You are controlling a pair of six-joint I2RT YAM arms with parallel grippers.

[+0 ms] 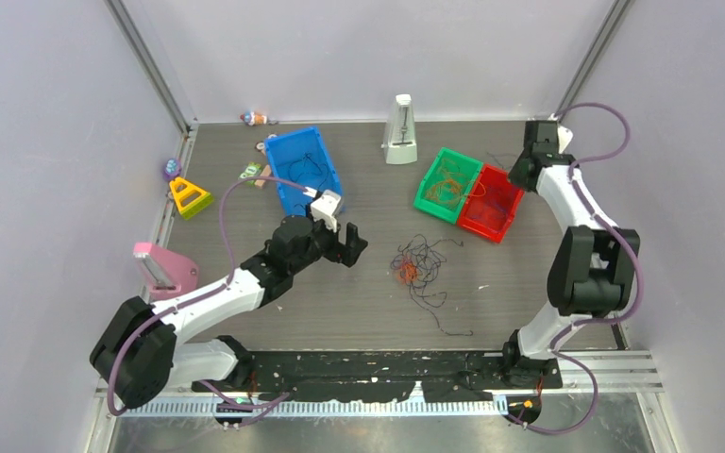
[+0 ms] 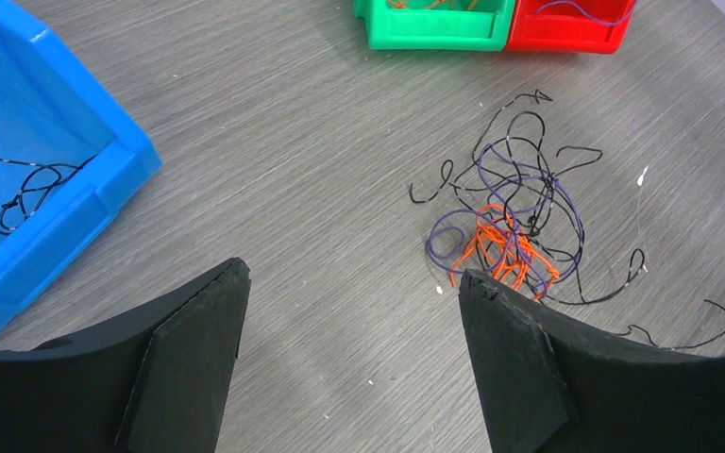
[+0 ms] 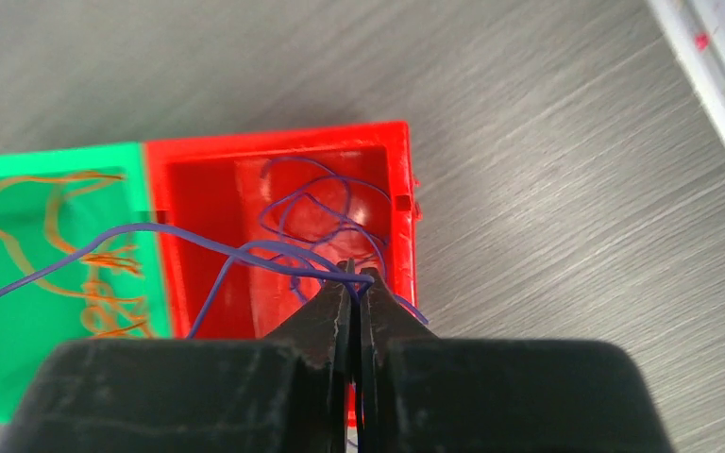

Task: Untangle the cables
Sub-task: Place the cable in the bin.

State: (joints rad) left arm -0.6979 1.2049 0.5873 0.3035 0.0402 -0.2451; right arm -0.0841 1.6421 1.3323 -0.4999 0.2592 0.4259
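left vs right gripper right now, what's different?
The left gripper is open and empty; the right gripper is shut on a purple cable. The left gripper hangs over bare table beside the tangle; the right gripper is over the red bin. Both have black fingers.

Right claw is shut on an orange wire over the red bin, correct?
Not orange: purple. The right wrist view shows the right claw shut on a purple wire over the red bin.
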